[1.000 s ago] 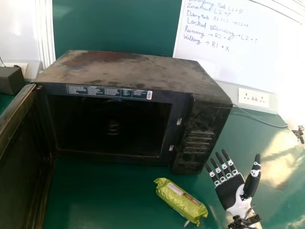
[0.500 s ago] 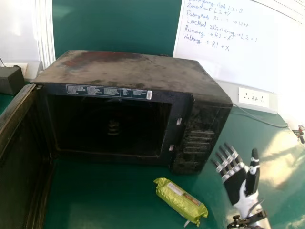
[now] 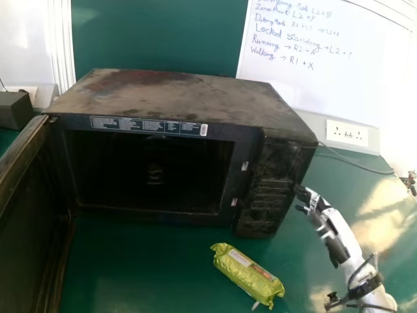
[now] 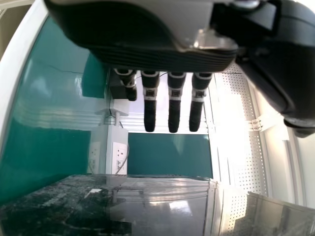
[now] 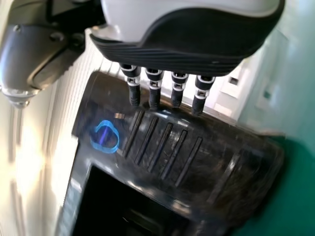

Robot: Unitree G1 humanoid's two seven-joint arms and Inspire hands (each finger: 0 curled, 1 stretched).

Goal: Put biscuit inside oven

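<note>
Door [image 3: 32,215]: swung open along the left edge of the frame.
Oven [image 3: 189,98]: black, left to right of centre, its mouth facing forward.
Biscuit pack [image 3: 247,274]: green, lying on the bench [image 3: 143,274] at lower right of centre, outside the oven.
Right hand [image 3: 335,248]: lower right, released, fingers straight beside the oven's control side; touching or apart, I cannot tell.
Socket plate [image 3: 347,135]: right, above the hand.
Left hand [image 4: 157,56]: left wrist view, released, fingers straight, above a glossy dark surface [image 4: 162,196].
</note>
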